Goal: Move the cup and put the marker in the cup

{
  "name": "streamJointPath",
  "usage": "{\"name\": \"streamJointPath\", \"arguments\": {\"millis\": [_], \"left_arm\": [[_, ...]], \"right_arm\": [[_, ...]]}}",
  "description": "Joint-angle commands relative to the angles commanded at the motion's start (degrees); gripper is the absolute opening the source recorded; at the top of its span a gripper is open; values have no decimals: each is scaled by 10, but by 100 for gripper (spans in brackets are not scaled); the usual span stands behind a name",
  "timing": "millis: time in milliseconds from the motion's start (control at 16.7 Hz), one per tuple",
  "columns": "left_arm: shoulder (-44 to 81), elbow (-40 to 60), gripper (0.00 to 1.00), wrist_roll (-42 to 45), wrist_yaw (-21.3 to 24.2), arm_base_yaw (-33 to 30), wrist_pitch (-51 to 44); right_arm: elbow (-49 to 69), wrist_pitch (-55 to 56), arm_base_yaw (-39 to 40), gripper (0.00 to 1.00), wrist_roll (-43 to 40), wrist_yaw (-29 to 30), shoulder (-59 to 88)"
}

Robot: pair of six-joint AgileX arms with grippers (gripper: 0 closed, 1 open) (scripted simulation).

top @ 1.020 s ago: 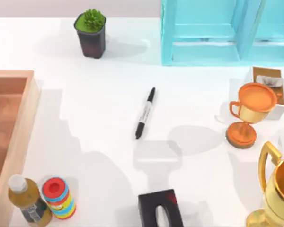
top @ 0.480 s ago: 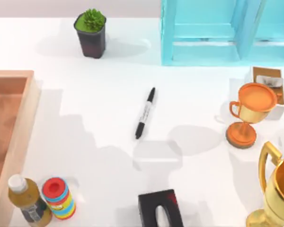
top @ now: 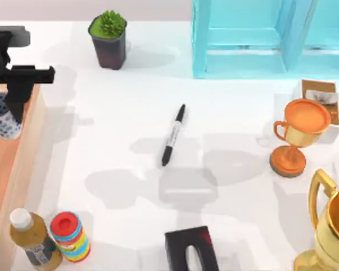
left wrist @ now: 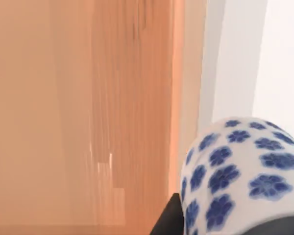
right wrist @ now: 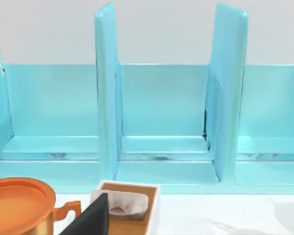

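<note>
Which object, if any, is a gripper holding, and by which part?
The left gripper, over the wooden tray at the table's left, holds the cup near its rim; the exact contact is hidden.

left arm point(top: 11, 68) is just matte black, blocky boxy segments with hard edges. no visible cables, screws or markings on it.

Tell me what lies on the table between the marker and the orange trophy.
Nothing: in the top view the stretch of white table between the marker and the orange trophy is bare, crossed by soft shadows.
</note>
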Motion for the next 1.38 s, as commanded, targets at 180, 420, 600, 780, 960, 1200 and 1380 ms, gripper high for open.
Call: {"name": "streamJointPath", "arguments": {"millis": [180, 420, 600, 780, 960, 1200, 1380], "left_arm": [[-19, 29, 0, -57, -3, -56, -41], [-22, 33, 0, -65, -4, -64, -47], [-9, 38, 0, -70, -3, -63, -43], [49, 77, 0, -93, -3, -78, -21], [144, 130, 0, -117, -3, -110, 12], [221, 178, 0, -139, -4, -141, 48], [225, 181, 0, -140, -4, -143, 50]], "right_arm": [[0, 0, 0, 100, 0, 0, 0], [0, 0, 0, 100, 0, 0, 0], [0, 0, 0, 100, 0, 0, 0], [0, 0, 0, 100, 0, 0, 0], [0, 0, 0, 100, 0, 0, 0], [0, 0, 0, 100, 0, 0, 0], [0, 0, 0, 100, 0, 0, 0]]}}
